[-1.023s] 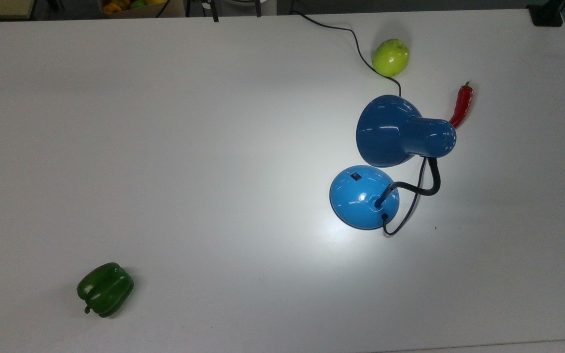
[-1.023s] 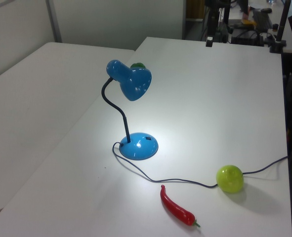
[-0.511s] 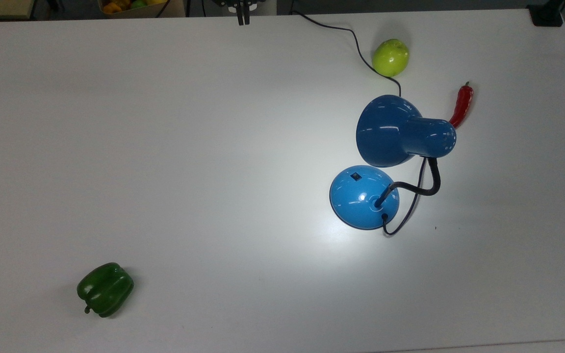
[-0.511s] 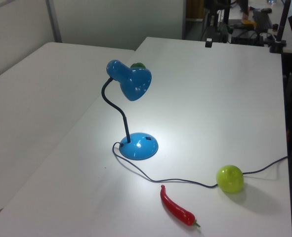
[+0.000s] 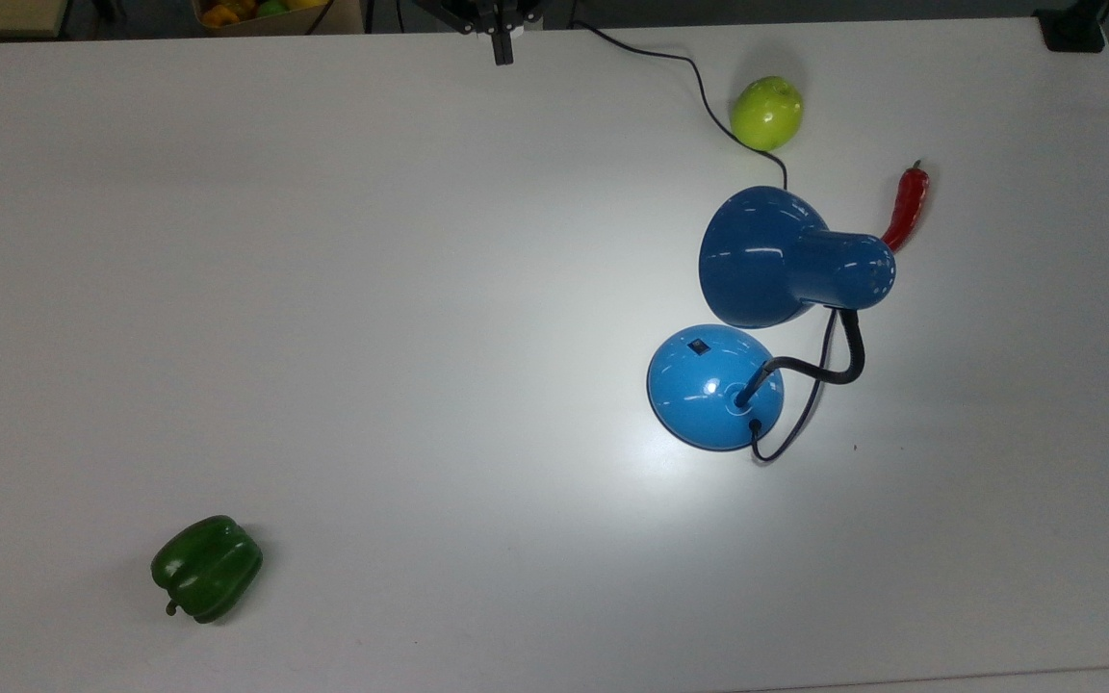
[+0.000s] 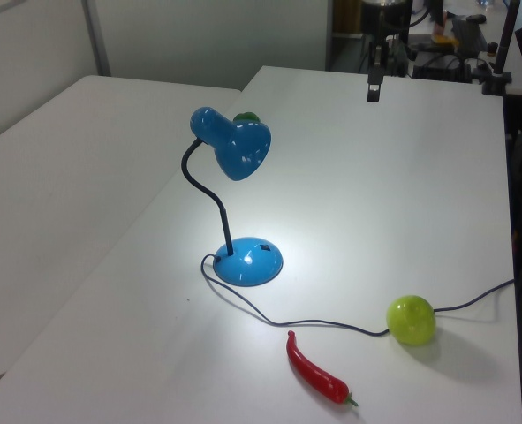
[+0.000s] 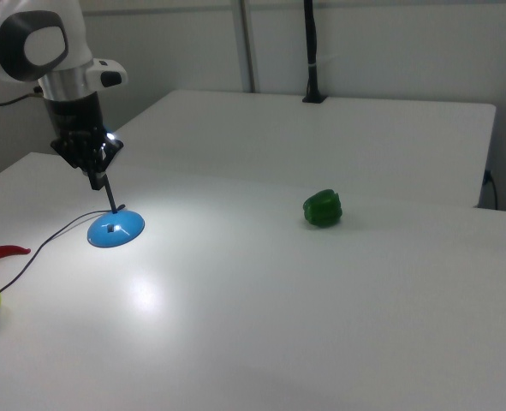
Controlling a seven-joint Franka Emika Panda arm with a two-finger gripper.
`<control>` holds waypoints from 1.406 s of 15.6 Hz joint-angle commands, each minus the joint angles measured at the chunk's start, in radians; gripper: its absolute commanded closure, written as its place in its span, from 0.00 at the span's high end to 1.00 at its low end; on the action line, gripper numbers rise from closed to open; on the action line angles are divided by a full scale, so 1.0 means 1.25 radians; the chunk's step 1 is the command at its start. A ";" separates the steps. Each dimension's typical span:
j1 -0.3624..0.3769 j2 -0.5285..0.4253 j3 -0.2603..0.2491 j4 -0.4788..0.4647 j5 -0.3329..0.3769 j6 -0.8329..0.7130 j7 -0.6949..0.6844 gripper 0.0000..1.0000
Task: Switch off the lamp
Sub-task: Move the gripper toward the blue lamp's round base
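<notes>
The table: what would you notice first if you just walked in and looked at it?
First the glossy blue lamp, switched on and throwing a bright pool of light on the white table around its base. In the top view, a green apple and a red chili pepper lie just beyond its shade, and a green bell pepper sits alone at the lower left.

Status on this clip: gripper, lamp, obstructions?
Gripper shut, at table's far edge. Glossy blue desk lamp lit, switch untouched. Path unobstructed.

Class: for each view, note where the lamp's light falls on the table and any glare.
Top view: a bright pool surrounds the lamp base on the table. Left view: brightest around the base, highlights on the shade. Right view: a glare patch lies nearer the camera than the base.
</notes>
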 commanded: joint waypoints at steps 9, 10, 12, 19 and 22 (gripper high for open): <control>0.020 0.016 0.033 -0.085 0.011 0.054 0.125 0.00; 0.024 0.022 0.033 -0.091 0.011 0.074 0.132 0.00; 0.030 0.045 0.036 -0.098 0.012 0.141 0.199 0.00; 0.030 0.120 0.076 -0.160 0.054 0.408 0.375 0.00; 0.038 0.147 0.076 -0.159 0.126 0.477 0.417 0.00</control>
